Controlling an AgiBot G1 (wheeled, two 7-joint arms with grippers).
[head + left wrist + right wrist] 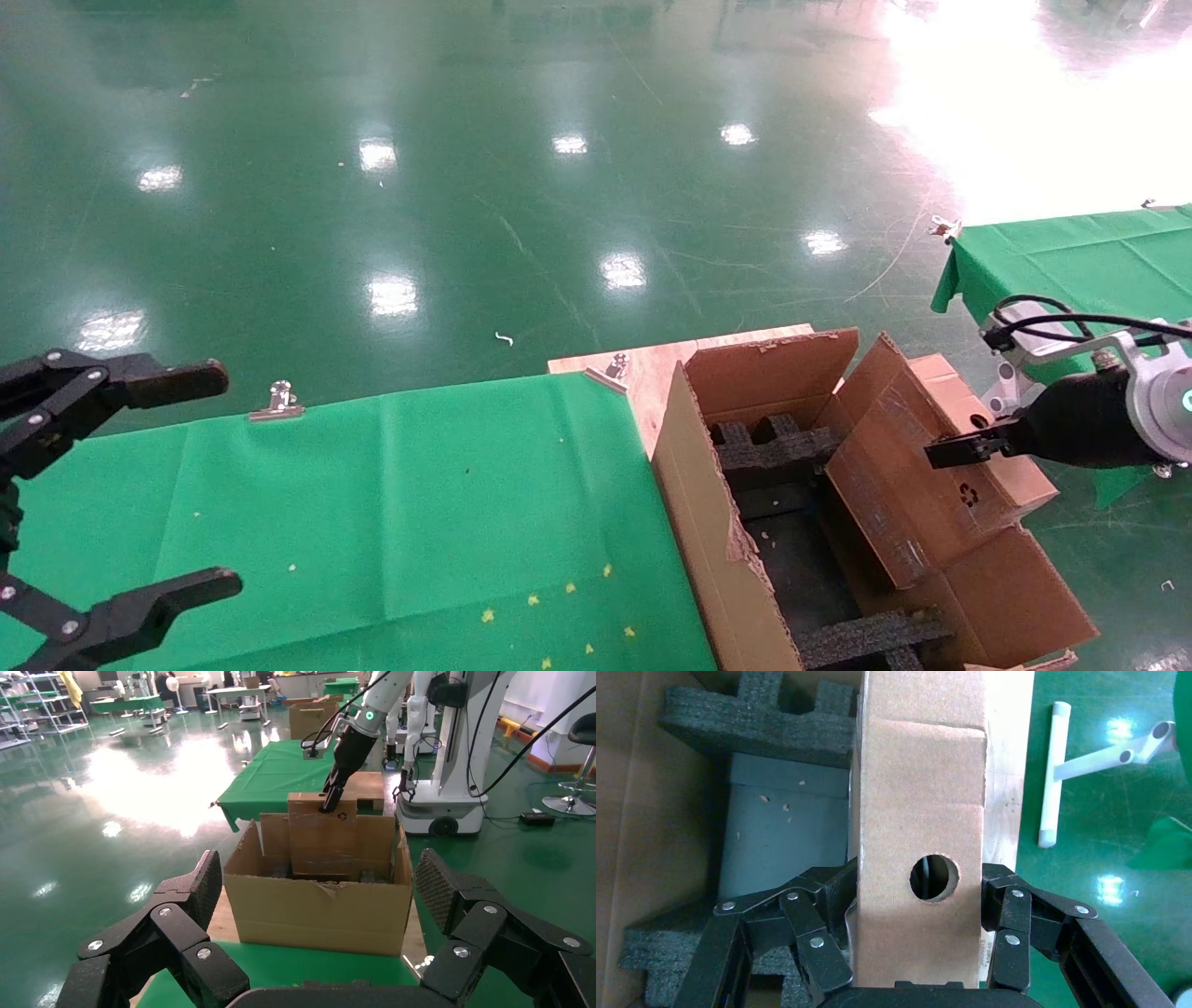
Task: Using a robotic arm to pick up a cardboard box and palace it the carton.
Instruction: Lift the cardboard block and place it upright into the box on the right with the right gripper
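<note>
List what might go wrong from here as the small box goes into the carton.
1. The cardboard box sits tilted on the carton edge, partly outside; it may catch the flap.
2. Foam blocks inside could stop it seating.
3. The right pincer clamps only one end, so the box may pivot or slip.

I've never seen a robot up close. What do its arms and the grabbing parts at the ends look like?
The right end effector is black, with linked fingers joined by silver rivets, behind it a black sleeve, a silver block with a green glowing ring and black cables. The left end effector is a bare black claw with textured pads. From the left wrist view, the right arm is glossy white.
</note>
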